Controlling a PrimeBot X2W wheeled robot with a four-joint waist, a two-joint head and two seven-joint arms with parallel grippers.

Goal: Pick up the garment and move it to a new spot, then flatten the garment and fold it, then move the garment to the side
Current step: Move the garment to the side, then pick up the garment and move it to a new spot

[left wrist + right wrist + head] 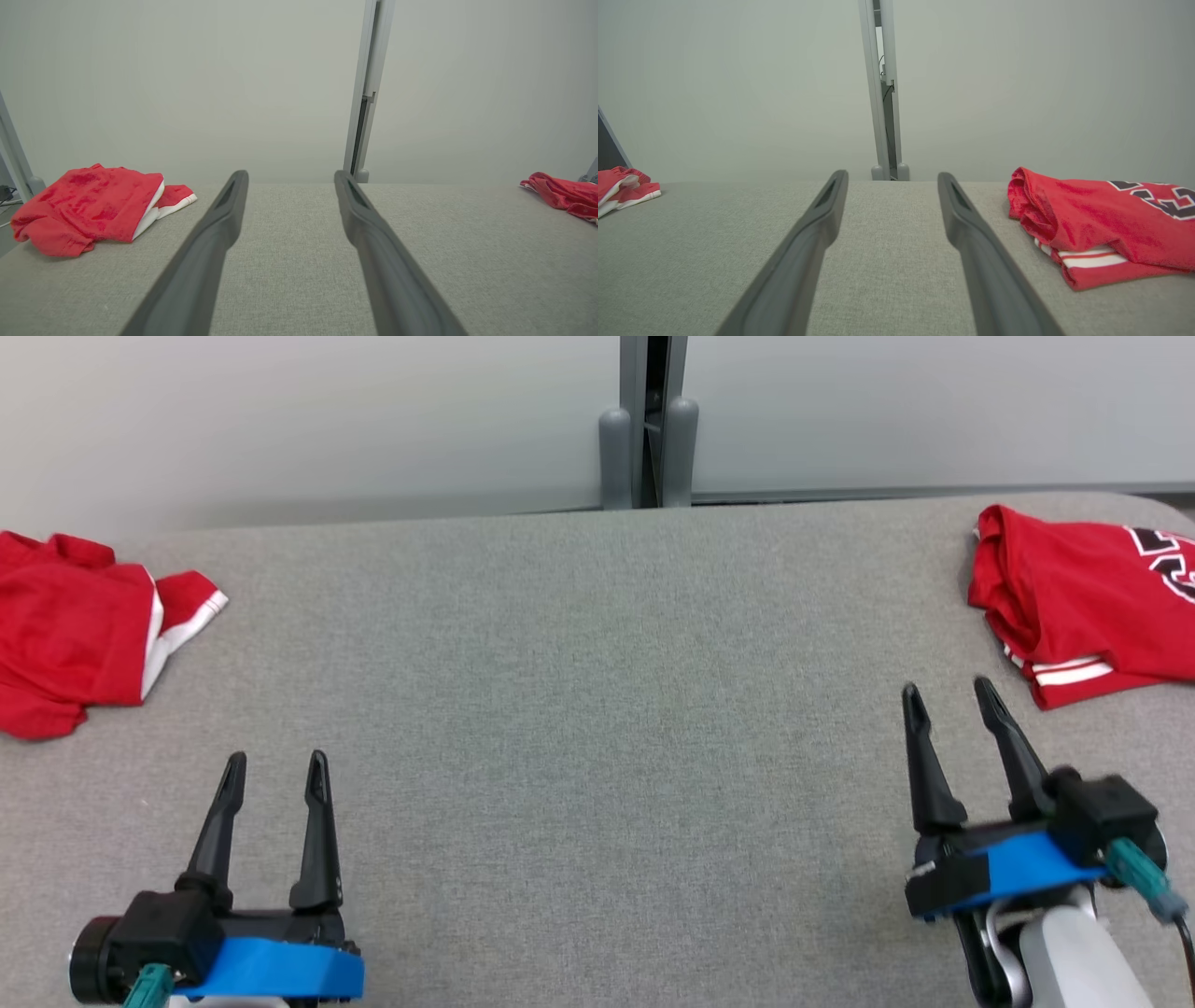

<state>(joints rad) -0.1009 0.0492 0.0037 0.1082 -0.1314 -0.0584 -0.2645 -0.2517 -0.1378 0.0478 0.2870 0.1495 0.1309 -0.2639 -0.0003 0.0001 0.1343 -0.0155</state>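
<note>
A crumpled red garment [75, 635] with white trim lies at the far left of the grey fabric table [597, 663]; it also shows in the left wrist view [88, 210]. A second red garment [1083, 588], folded, with dark numerals and white stripes, rests at the far right [1101, 219]. My left gripper [277, 761] hovers open and empty at the lower left, to the right of and nearer than the crumpled garment. My right gripper [948, 688] is open and empty, just left of and below the folded garment's near corner.
A grey upright post [653, 420] with two rounded feet stands behind the table's back edge, between pale wall panels. The table's rounded far right corner [1158, 504] lies just behind the folded garment.
</note>
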